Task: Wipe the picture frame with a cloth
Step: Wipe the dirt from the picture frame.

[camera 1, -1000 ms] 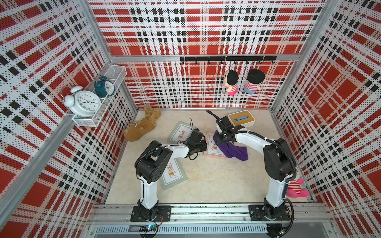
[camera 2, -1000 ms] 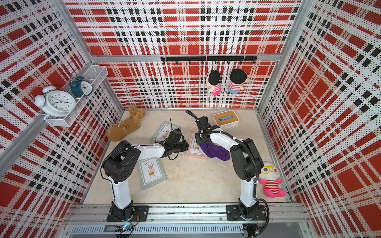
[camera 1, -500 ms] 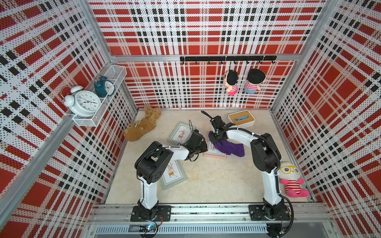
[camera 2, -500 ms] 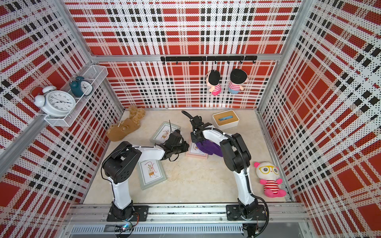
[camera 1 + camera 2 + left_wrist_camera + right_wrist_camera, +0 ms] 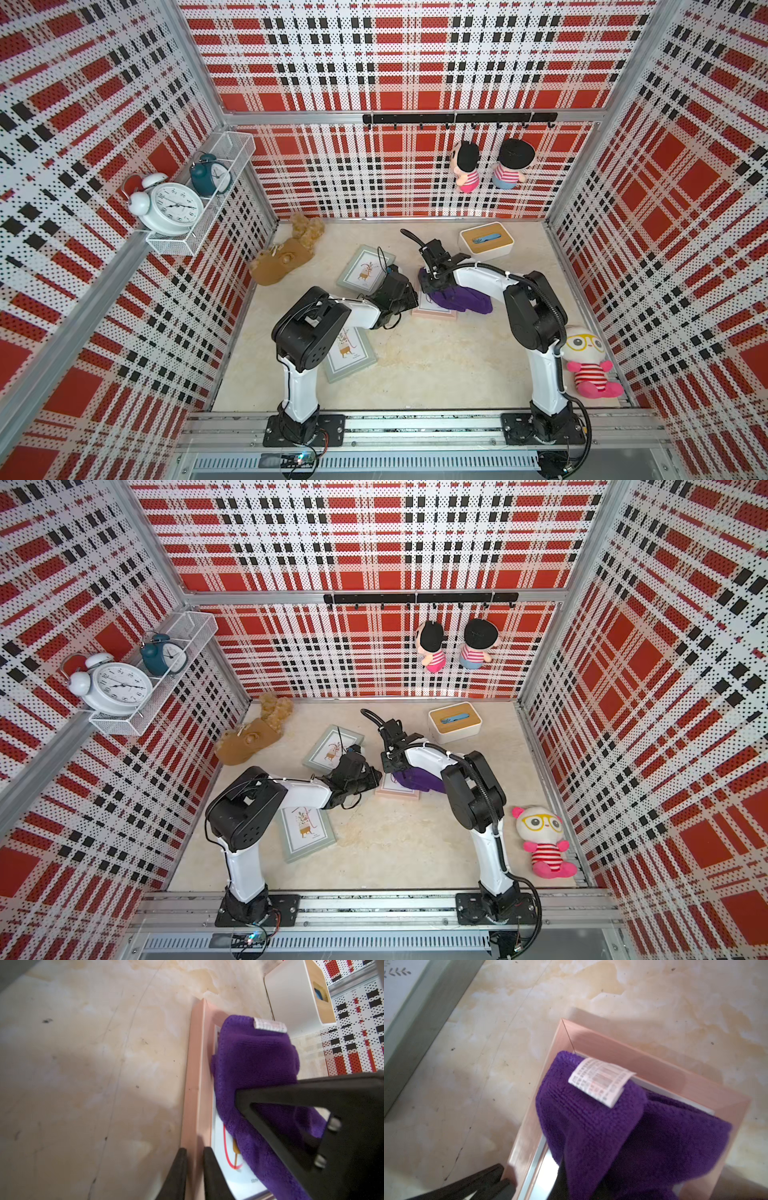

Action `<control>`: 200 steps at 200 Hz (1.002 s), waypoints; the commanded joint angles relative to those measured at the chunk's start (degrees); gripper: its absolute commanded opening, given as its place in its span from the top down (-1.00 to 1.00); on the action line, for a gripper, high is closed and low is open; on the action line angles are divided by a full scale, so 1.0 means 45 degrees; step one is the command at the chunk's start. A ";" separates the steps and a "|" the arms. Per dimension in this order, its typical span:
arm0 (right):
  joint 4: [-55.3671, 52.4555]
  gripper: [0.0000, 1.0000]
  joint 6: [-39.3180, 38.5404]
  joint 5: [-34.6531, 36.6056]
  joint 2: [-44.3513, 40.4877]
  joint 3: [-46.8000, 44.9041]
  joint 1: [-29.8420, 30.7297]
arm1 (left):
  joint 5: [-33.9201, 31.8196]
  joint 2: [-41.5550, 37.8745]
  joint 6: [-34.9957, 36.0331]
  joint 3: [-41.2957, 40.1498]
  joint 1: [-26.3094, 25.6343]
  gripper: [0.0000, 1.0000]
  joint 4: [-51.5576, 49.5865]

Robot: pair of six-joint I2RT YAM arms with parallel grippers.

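Note:
A pink picture frame [image 5: 432,311] [image 5: 397,791] lies flat on the floor between both arms. My left gripper [image 5: 195,1150] [image 5: 409,296] is shut on the frame's side rail [image 5: 196,1084], one finger on each side. The purple cloth [image 5: 465,301] [image 5: 255,1059] [image 5: 602,1126] lies bunched over the frame's glass, its white tag [image 5: 600,1081] near a frame corner. My right gripper [image 5: 432,286] [image 5: 395,766] is shut on the cloth, and its fingertips are hidden under the fabric in the right wrist view.
Two grey-green frames lie near the left arm, one farther back [image 5: 363,270] and one near the front [image 5: 349,355]. A brown plush [image 5: 286,259] sits at the back left and a white box with a wooden lid [image 5: 486,241] at the back right. A striped doll [image 5: 590,365] sits beside the right arm.
My right gripper has dragged the cloth leftward across the pink frame and the right elbow has swung inward. The left gripper has held still on the rail.

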 commanded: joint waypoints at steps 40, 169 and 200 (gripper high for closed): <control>-0.1437 1.00 0.0693 0.2261 0.1390 0.2070 -0.0378 | 0.0725 0.0474 -0.0289 -0.0817 -0.0525 0.64 -0.2212; -0.1531 1.00 0.0837 0.3164 0.0619 0.0933 -0.0489 | 0.0881 0.0431 -0.0422 -0.0869 -0.0549 0.65 -0.2189; -0.0947 1.00 0.0361 0.2920 -0.0008 -0.0100 -0.0499 | 0.0948 0.0355 -0.0394 -0.0856 -0.0632 0.65 -0.2064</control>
